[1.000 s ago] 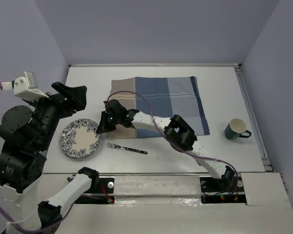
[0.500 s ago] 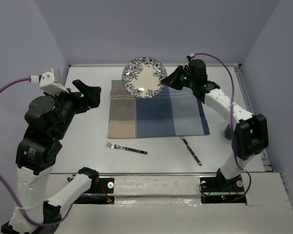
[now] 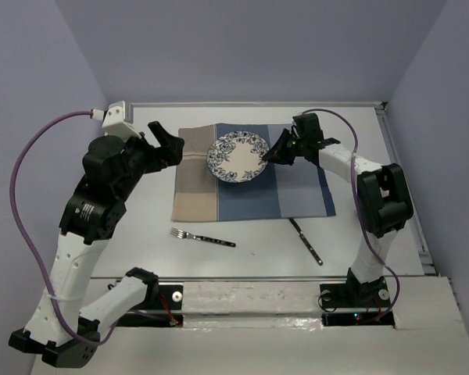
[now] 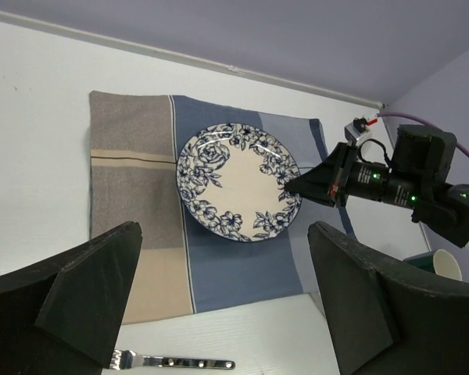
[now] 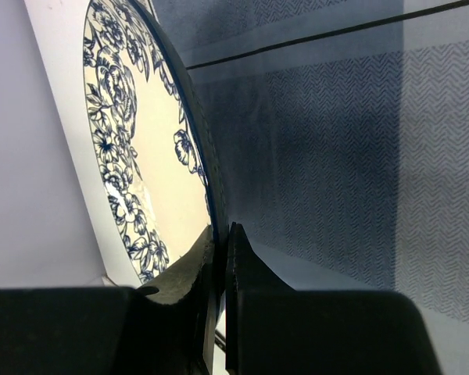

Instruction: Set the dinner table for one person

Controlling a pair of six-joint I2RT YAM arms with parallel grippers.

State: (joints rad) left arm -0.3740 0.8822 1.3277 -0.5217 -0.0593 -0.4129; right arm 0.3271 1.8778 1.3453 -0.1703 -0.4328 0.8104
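- Right hand [image 3: 273, 155]: narrow, pinched on the right rim of the plate [image 3: 236, 156], which sits slightly tilted over the far part of the placemat [image 3: 297, 195]; whether it touches the cloth cannot be told
- Left hand [image 3: 161, 148]: spread wide, holding nothing, hovering off the placemat's far left corner
- Step in hand, as judged: seating the plate; lower it until the base lies flat on the cloth, bring it nearer the placemat's middle, then part the fingers and draw back sideways so the rim is not dragged
- Fork [image 3: 203, 237]: one, on bare tabletop [image 3: 258, 262] near the placemat's near left edge, apart from the cloth
- Knife [image 3: 306, 241]: one, near right, its far end just beside the placemat's near edge
- Mug [image 4: 445, 264]: one, right of the placemat, seen in part in the left wrist view only
- Placemat: one, checked blue and beige
- Plate: one, floral blue rim
- Tabletop: one, white, beneath everything, running from the arm bases to the far wall
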